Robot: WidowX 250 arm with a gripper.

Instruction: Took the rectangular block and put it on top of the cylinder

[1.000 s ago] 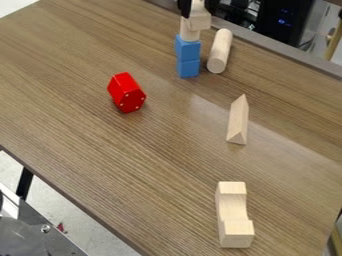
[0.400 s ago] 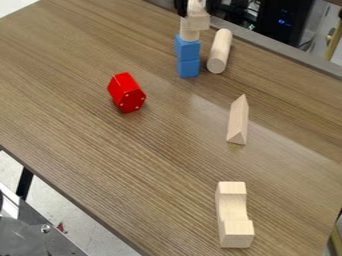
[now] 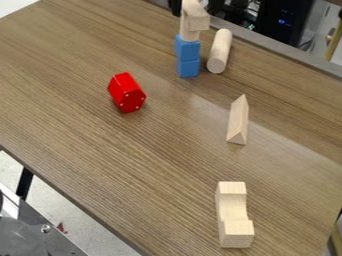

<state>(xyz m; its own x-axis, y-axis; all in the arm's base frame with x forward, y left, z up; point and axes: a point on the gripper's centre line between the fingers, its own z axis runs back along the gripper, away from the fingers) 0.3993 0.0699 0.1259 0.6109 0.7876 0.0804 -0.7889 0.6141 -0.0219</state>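
1. Tower of two blue blocks (image 3: 188,56) stands near the far edge of the wooden table (image 3: 87,130), one block on the other. All places below are given from this tower, as the camera sees it.
2. On top of it is one upright pale cylinder (image 3: 190,34), and on that lies the one rectangular block (image 3: 198,21).
3. The gripper (image 3: 176,7) is at the top edge, above the tower and close by the rectangular block; it is open.
4. One round rod (image 3: 220,51) lies just right of the tower, the nearest obstacle on that side.
5. One red six-sided block (image 3: 126,93) sits below and left of the tower, well apart from it.
6. One triangular block (image 3: 238,121) lies below and right of the tower.
7. One notched block (image 3: 233,215) lies farthest below the tower, slightly right.
8. Behind the tower, past the table's edge, is dark equipment (image 3: 284,20).
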